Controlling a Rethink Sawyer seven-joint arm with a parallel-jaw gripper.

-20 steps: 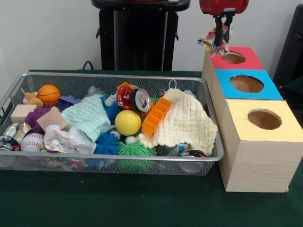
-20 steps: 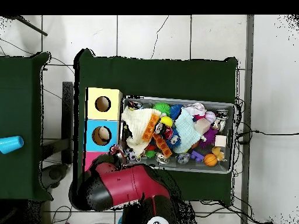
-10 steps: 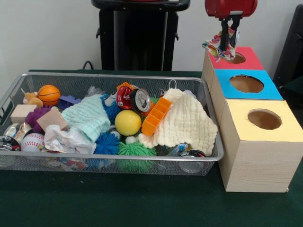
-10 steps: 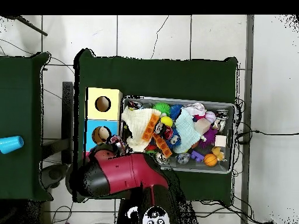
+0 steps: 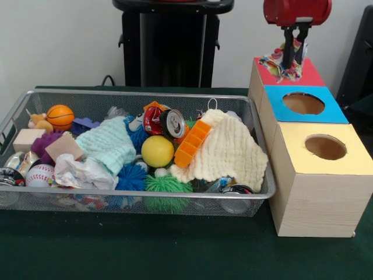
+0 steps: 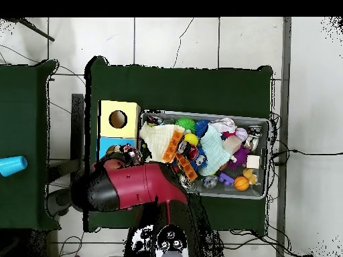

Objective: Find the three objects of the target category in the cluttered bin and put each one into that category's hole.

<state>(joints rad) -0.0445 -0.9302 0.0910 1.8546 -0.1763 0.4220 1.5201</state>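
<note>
My gripper [image 5: 294,52] is shut on the polka-dot plastic bag [image 5: 280,63] and holds it above the blue-topped box, whose hole the bag hides from overhead. The hole [image 5: 325,147] in the yellow-topped box [image 5: 349,160] is open and nearest the camera, one box away. In the overhead view the bag [image 6: 127,153] shows at the arm's tip, over the blue box's hole [image 6: 118,120]. A plain white bag [image 5: 84,172] lies at the front left of the wire bin [image 5: 145,93].
The blue-topped box [image 5: 335,114] stands between the red and yellow ones. The bin holds a cream knitted cloth [image 5: 230,154], a mint cloth [image 5: 108,144], a yellow ball [image 5: 157,151], a soda can [image 5: 166,121], an orange block [image 5: 192,143], spiky balls and a baseball [image 5: 39,175].
My gripper has carried the polka-dot bag rightward in the front view, from the red box's left edge to above the blue box's top. Things in the bin have not moved.
</note>
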